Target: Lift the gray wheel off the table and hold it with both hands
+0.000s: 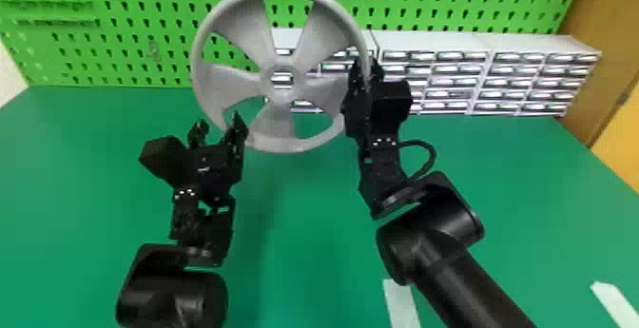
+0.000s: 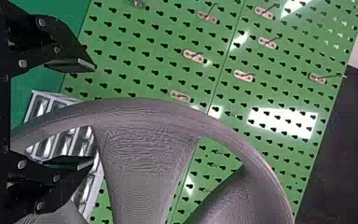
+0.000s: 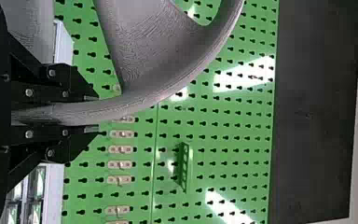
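Raised above the green table, the gray wheel (image 1: 281, 72) stands nearly upright with its face toward me. My right gripper (image 1: 366, 77) is shut on its right rim; in the right wrist view the right gripper (image 3: 91, 114) has the gray wheel's rim (image 3: 144, 95) pinched between both fingers. At the wheel's lower left is my left gripper (image 1: 218, 127), fingers spread. From the left wrist, the rim of the gray wheel (image 2: 140, 112) passes between the fingers of the open left gripper (image 2: 93, 114), with gaps to both fingers.
A green pegboard (image 1: 128, 56) with small hooks rises behind the table (image 1: 304, 217). White drawer cabinets (image 1: 485, 72) stand along the table's back edge, behind the wheel and toward the right. White strips (image 1: 401, 303) lie at the front right.
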Controlling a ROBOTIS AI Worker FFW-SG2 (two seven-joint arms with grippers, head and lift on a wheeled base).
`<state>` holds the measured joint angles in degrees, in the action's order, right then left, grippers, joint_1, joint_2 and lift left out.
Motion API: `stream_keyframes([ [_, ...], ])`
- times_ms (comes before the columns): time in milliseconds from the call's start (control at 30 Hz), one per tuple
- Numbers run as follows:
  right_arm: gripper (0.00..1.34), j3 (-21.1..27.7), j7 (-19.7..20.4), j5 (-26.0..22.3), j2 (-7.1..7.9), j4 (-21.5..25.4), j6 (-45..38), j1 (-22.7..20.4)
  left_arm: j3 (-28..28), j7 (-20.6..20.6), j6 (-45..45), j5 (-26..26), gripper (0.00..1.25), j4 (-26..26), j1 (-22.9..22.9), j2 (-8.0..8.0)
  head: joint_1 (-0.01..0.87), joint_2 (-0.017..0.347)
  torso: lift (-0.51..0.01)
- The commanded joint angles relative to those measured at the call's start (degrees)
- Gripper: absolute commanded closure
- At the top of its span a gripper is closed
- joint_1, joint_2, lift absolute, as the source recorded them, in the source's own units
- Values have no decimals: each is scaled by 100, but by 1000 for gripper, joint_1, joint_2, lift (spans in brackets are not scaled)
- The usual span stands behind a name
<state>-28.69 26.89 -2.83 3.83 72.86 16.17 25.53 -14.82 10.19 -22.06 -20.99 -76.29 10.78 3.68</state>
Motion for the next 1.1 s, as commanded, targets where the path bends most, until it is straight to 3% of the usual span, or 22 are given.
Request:
stream_keyframes([
  [0, 1248, -5, 0, -7, 4, 0, 9, 5, -21, 0, 44, -28, 697, 0, 12, 1, 711, 15, -98],
  [167, 1248, -13, 0, -7, 12, 0, 35, 14, -48, 18, 114, -107, 811, 0, 12, 1, 711, 15, -98],
  [433, 1248, -13, 0, -16, 21, 0, 53, 14, -118, 431, 131, -1, 973, -97, -32, 1, 711, 15, -98],
  [1067, 1248, -5, 0, 19, 21, 0, 53, -13, -92, 501, 131, -1, 1007, -158, -67, 1, 711, 15, -98],
])
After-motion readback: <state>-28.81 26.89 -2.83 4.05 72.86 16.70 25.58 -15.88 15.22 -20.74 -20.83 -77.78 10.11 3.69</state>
